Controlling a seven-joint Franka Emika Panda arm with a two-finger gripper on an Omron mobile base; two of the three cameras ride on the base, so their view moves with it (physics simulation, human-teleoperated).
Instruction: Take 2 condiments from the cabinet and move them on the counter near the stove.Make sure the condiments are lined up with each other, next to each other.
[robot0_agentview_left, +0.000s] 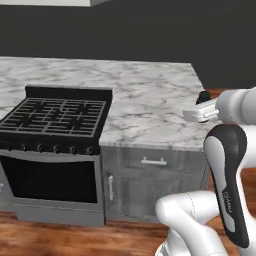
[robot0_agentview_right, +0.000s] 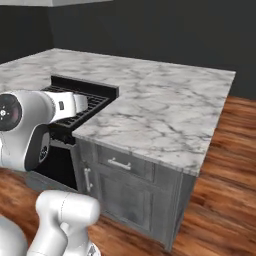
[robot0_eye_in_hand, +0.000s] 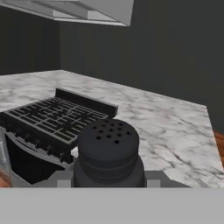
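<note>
A short all-black shaker, one of the condiments, fills the bottom middle of the hand view with its holed top facing the camera. My gripper is shut on it, its fingers mostly hidden behind the shaker's body. In the left base view the shaker shows as a dark cap above the white hand, and the gripper hovers in front of the counter. The black stove sits left of it, set into the counter. The cabinet is in view.
The marble counter runs wide to the right of the stove and ends over a wooden floor. Grey cupboard fronts lie below. A pale overhead unit hangs above the stove.
</note>
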